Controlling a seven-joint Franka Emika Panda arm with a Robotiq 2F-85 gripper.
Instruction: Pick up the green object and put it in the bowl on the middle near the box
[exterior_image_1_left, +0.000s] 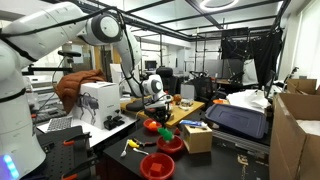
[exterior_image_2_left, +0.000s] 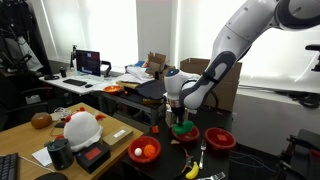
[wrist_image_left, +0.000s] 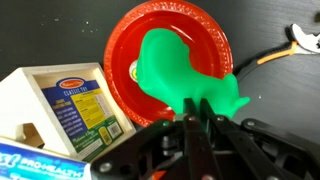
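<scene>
In the wrist view the green object (wrist_image_left: 175, 65) is a bright lumpy piece pinched at its near edge by my gripper (wrist_image_left: 197, 122), which is shut on it. It hangs over the red bowl (wrist_image_left: 122, 55), covering much of the bowl's inside. The tan box (wrist_image_left: 65, 100) with a printed label stands just left of that bowl. In an exterior view the gripper (exterior_image_2_left: 178, 115) points down with the green object (exterior_image_2_left: 180, 127) low over the bowl (exterior_image_2_left: 184, 134). In an exterior view the box (exterior_image_1_left: 197, 138) is next to the bowl (exterior_image_1_left: 170, 144).
Two more red bowls (exterior_image_2_left: 219, 137) (exterior_image_2_left: 145, 151) sit on the dark table, one holding an orange item and a white one. A yellow toy banana (exterior_image_1_left: 131, 147) lies near the table's front. A white packing box (exterior_image_1_left: 99, 101) and cardboard cartons (exterior_image_1_left: 297, 130) flank the work area.
</scene>
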